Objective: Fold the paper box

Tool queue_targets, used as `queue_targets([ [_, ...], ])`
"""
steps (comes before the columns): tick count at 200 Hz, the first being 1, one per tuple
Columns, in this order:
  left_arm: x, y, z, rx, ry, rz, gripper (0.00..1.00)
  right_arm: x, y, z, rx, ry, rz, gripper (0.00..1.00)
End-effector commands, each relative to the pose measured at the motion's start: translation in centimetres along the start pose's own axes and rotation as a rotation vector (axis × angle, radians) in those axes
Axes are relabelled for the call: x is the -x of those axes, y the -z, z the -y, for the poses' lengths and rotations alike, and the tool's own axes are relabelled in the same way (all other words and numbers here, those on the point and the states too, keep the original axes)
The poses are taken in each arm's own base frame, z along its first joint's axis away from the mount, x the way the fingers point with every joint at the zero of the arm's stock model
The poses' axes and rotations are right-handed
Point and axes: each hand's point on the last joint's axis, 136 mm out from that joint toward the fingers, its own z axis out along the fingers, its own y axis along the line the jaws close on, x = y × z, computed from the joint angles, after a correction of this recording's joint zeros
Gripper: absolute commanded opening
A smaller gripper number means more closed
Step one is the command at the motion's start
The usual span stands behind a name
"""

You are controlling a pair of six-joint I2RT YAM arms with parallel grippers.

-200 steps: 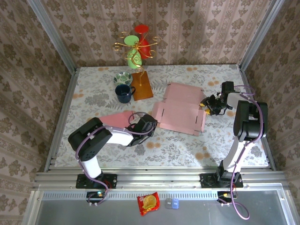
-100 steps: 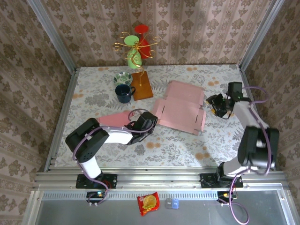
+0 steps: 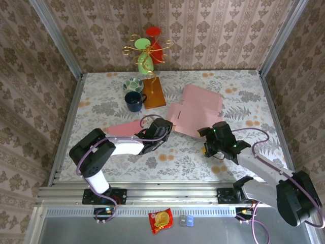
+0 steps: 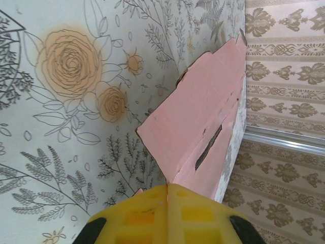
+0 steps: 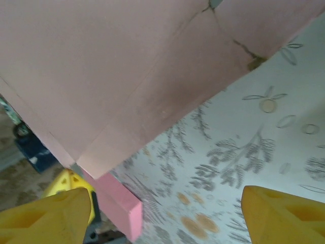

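Observation:
The pink paper box (image 3: 195, 109) lies unfolded at the table's centre, its left part lifted. My left gripper (image 3: 165, 127) is shut on the box's left corner; in the left wrist view the yellow fingertips (image 4: 167, 195) pinch the pink cardboard (image 4: 203, 117). My right gripper (image 3: 210, 141) sits at the box's near right edge, open. In the right wrist view its yellow fingers (image 5: 45, 213) stand wide apart around bare table, with the box panel (image 5: 127, 66) just above them. Another pink sheet (image 3: 124, 128) lies under the left arm.
A blue mug (image 3: 134, 101), a patterned bowl (image 3: 133, 85) and a brown board (image 3: 154, 93) with a gold ornament stand (image 3: 147, 51) occupy the back left. A snack packet (image 3: 160, 220) lies on the front ledge. Walls enclose the table on three sides.
My right arm swung from the box's far right side round to its near right edge. The box turned and its left side rose. The left gripper rose a little, still gripping.

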Motion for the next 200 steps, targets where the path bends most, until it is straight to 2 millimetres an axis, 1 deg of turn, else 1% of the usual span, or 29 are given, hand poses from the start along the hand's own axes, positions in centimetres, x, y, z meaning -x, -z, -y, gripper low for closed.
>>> queue_targets([
  [1,-0.3,0.3,1.5,-0.02,0.025,-0.006,0.0,-0.1,-1.3,-3.9,0.157,-0.116,0.024,0.79],
  [16,-0.5,0.3,1.6,-0.02,0.025,-0.013,0.0,-0.3,-2.0,-4.2,0.153,-0.101,0.031,0.79],
  [29,-0.5,0.3,1.6,-0.019,0.028,-0.015,0.0,0.0,-2.5,-4.4,0.167,-0.106,0.049,0.79],
  [42,-0.7,0.3,1.5,-0.017,0.031,-0.02,0.0,0.3,-3.0,-4.9,0.191,-0.103,0.063,0.78],
  [62,-0.8,0.3,1.7,-0.02,0.032,-0.025,0.0,0.2,-3.6,-5.6,0.2,-0.091,0.059,0.74],
  [81,-0.8,0.4,1.7,-0.021,0.035,-0.028,0.0,0.3,-3.7,-5.9,0.206,-0.083,0.068,0.7],
  [97,-0.8,0.4,1.7,-0.022,0.039,-0.029,0.0,0.6,-3.5,-6.1,0.216,-0.082,0.081,0.64],
  [155,-1.1,0.4,1.8,-0.022,0.05,-0.034,0.0,1.3,-2.3,-6.8,0.251,-0.055,0.118,0.36],
  [200,-1.3,0.4,2.0,-0.028,0.052,-0.041,0.0,1.9,-1.8,-7.2,0.265,-0.045,0.138,0.17],
])
